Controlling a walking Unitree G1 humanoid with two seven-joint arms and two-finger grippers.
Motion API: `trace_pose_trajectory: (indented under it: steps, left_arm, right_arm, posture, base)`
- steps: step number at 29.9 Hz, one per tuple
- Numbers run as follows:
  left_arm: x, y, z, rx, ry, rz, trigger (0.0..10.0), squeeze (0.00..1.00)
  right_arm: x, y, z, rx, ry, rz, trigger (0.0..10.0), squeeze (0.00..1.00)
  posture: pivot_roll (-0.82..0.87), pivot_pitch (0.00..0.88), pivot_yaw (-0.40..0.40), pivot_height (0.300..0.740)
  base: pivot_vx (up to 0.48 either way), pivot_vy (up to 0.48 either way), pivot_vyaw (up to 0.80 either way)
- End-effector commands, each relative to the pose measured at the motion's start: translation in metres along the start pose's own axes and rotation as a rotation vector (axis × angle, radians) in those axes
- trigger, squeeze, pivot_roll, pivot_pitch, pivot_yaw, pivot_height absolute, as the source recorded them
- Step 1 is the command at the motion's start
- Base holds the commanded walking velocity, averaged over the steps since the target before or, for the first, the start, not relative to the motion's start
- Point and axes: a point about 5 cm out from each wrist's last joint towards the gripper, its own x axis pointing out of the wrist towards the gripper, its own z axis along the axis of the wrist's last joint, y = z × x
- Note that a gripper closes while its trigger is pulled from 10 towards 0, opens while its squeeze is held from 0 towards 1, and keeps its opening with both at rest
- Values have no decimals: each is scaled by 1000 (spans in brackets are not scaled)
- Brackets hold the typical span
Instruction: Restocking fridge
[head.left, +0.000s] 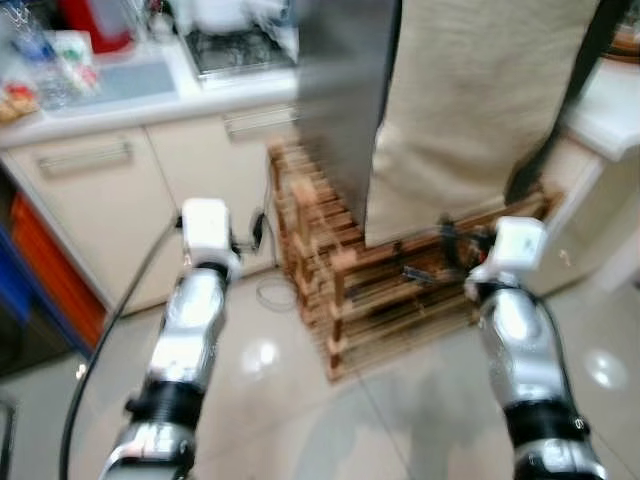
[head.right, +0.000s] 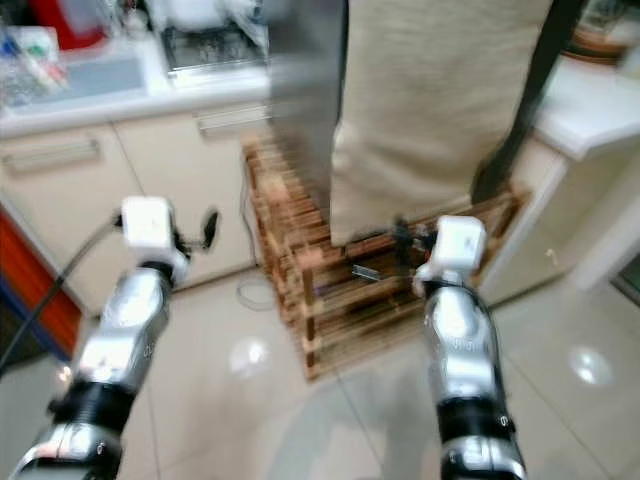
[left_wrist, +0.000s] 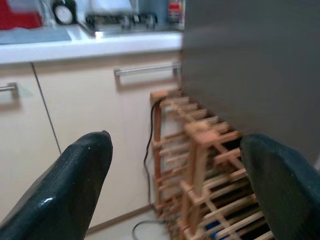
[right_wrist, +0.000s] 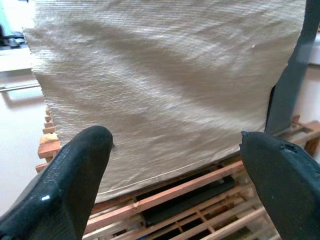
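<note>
Scene blurred in both eye views.

Left gripper: raised at lower left of the left eye view, in front of the cream cabinets. Fingers spread wide in the left wrist view, nothing between them. Aimed at the corner where the cabinet front meets the wooden rack.

Right gripper: raised at lower right of the left eye view, close to the rack's front edge. Fingers spread wide in the right wrist view, nothing held. Aimed at the beige cloth, lower hem just above the rack's top slats.

Fridge: grey, tall, upper centre of the left eye view, standing on the wooden rack. Front side draped by the beige cloth; grey side panel exposed toward the cabinets. Door state: cannot tell.

Wooden rack: slatted, at floor level, centre of frame, beneath fridge and cloth. Dark items inside the slats, too blurred to identify.

Black cable: hanging down between cabinet and rack, loop lying on the pale tiled floor.

White countertop: upper left, above the cabinets, 2 metal handles on the cabinet fronts. Red item and assorted small objects on top, unclear. Gas hob near the fridge side.

Second white counter: upper right edge of frame. Dark fridge edge running diagonally beside the cloth's right edge.
</note>
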Motion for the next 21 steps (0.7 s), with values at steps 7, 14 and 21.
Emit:
trace_pose_trajectory:
  steps: [7,14,21]
  left_arm:
    - [0,-18,16,-87,-99,-99,10000,0]
    - [0,-22,18,-88,-109,-117,10000,0]
    - [-3,-17,17,-79,-103,-107,10000,0]
  right_arm:
    - [1,-11,4,-12,-14,-28,10000,0]
    - [1,-10,2,-9,-8,-27,10000,0]
    - [0,-12,2,-4,-20,-44,10000,0]
  posture:
    - [-217,0,39,740]
    - [-214,0,36,740]
    - [-202,0,37,740]
  base:
    - [336,342,-800]
    - [304,373,-800]
    - [78,113,-636]
